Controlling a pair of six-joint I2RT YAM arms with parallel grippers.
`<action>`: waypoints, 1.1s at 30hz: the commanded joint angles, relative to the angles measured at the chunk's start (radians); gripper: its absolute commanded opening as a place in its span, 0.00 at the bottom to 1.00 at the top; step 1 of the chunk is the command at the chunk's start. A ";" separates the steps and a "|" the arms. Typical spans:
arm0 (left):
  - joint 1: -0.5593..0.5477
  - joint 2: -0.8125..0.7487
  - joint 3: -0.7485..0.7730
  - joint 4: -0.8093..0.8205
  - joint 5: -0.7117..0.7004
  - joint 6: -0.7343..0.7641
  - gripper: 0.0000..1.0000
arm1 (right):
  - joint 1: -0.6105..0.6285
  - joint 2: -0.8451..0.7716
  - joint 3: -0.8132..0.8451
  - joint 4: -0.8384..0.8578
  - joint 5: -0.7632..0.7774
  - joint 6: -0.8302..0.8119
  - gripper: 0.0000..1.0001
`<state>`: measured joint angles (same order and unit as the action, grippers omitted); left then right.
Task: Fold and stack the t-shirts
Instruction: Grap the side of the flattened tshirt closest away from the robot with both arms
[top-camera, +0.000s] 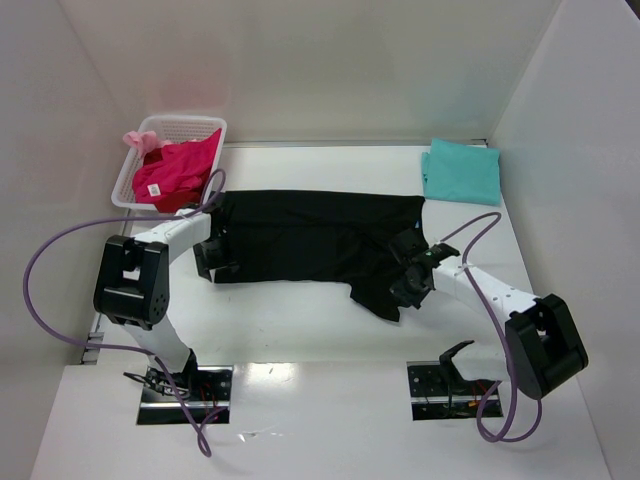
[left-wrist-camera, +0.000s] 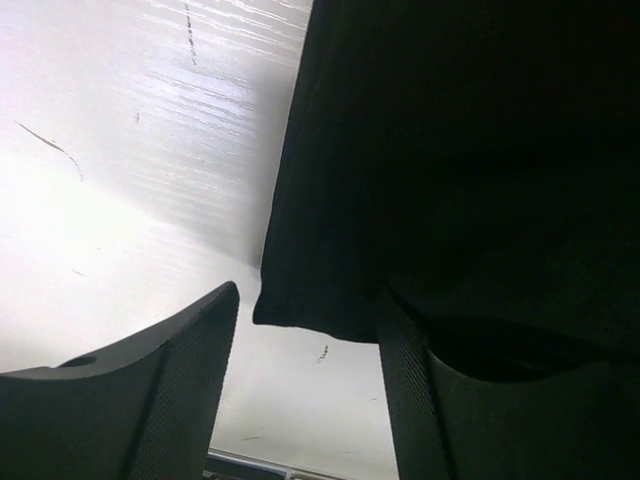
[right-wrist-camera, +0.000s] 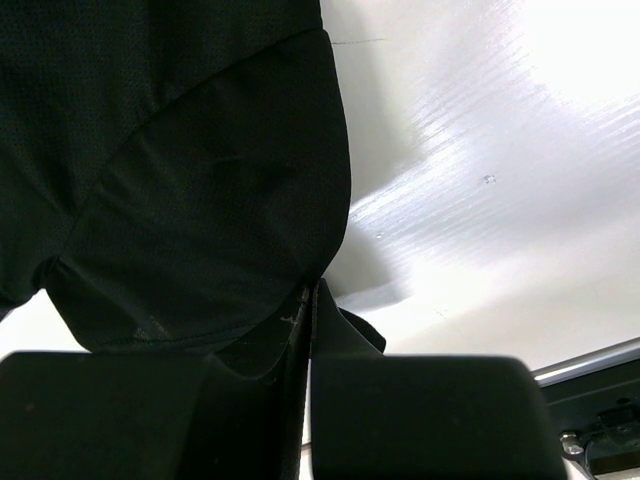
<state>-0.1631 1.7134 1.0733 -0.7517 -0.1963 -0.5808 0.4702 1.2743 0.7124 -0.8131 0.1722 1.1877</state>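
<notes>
The black t-shirt (top-camera: 300, 238) lies spread across the middle of the table. My left gripper (top-camera: 213, 262) is at its left edge. In the left wrist view that gripper (left-wrist-camera: 308, 300) is open, with a corner of the black t-shirt (left-wrist-camera: 450, 150) hanging between its fingertips above the bare white table. My right gripper (top-camera: 410, 278) is at the shirt's near right corner. In the right wrist view the right gripper (right-wrist-camera: 314, 298) is shut on a fold of the black t-shirt (right-wrist-camera: 200, 180). A folded teal t-shirt (top-camera: 460, 170) lies at the back right. The magenta-pink t-shirt (top-camera: 178, 172) fills the basket.
The white lattice basket (top-camera: 205, 127) stands at the back left, close to the left arm's elbow. White walls close in the table at the back and on both sides. Purple cables loop off both arms. Two base plates sit at the near edge.
</notes>
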 joint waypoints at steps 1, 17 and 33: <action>0.023 0.006 0.001 0.003 -0.015 -0.007 0.67 | -0.008 -0.029 0.022 -0.046 0.032 0.020 0.00; 0.043 0.006 -0.018 0.003 0.014 0.002 0.45 | -0.008 -0.029 0.032 -0.055 0.041 0.029 0.00; 0.043 -0.023 -0.018 0.003 0.041 0.021 0.00 | -0.027 -0.058 0.032 -0.046 0.041 0.029 0.00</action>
<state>-0.1230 1.7203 1.0664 -0.7399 -0.1719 -0.5724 0.4530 1.2587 0.7128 -0.8318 0.1738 1.1946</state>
